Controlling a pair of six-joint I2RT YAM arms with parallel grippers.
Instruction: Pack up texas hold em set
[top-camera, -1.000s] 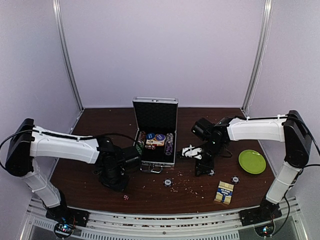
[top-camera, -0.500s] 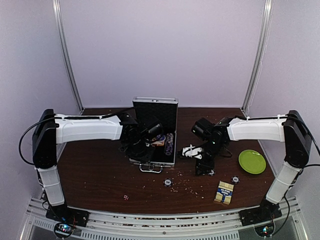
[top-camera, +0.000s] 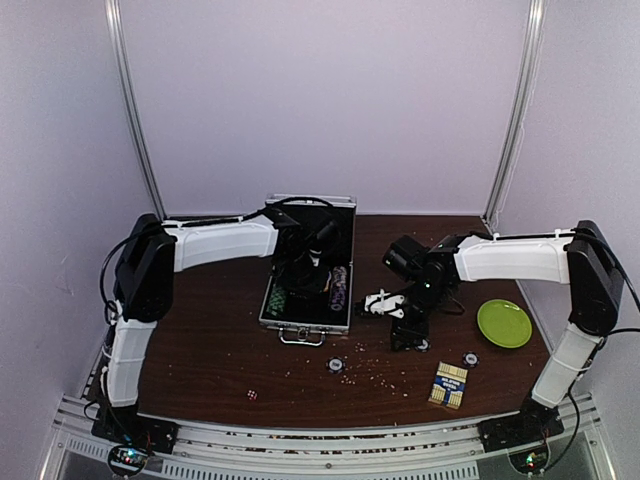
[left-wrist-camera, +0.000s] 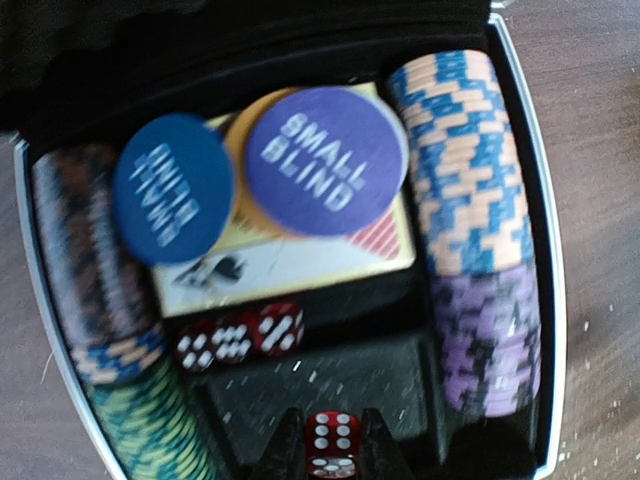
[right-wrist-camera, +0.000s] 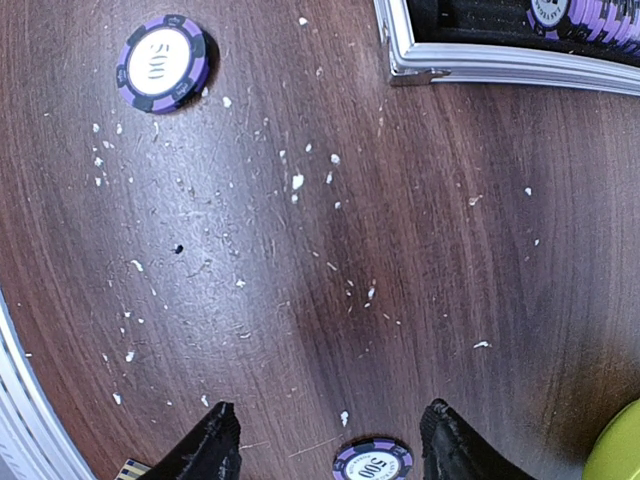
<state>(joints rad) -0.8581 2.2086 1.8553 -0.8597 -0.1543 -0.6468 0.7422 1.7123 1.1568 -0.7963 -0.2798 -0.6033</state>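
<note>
The silver case (top-camera: 300, 322) lies open on the table with its lid (top-camera: 311, 222) upright. My left gripper (top-camera: 311, 266) hovers over it, shut on a red die (left-wrist-camera: 333, 440) above the black tray (left-wrist-camera: 340, 385). Inside the case lie three more red dice (left-wrist-camera: 240, 335), a card box (left-wrist-camera: 300, 262) under two blind buttons (left-wrist-camera: 325, 160), and rows of striped chips (left-wrist-camera: 460, 160). My right gripper (top-camera: 408, 335) is open and empty, low over the table right of the case. A purple 500 chip (right-wrist-camera: 372, 466) lies between its fingers (right-wrist-camera: 215, 445).
A second purple chip (right-wrist-camera: 163, 63) and the case corner (right-wrist-camera: 420, 68) show in the right wrist view. Loose chips (top-camera: 336, 365) (top-camera: 470, 358), a yellow-blue card box (top-camera: 449, 385) and a red die (top-camera: 252, 395) lie near the front. A lime-green plate (top-camera: 504, 323) sits at the right.
My left arm has swung from the near-left of the table up and right to above the open case. The right arm has not moved.
</note>
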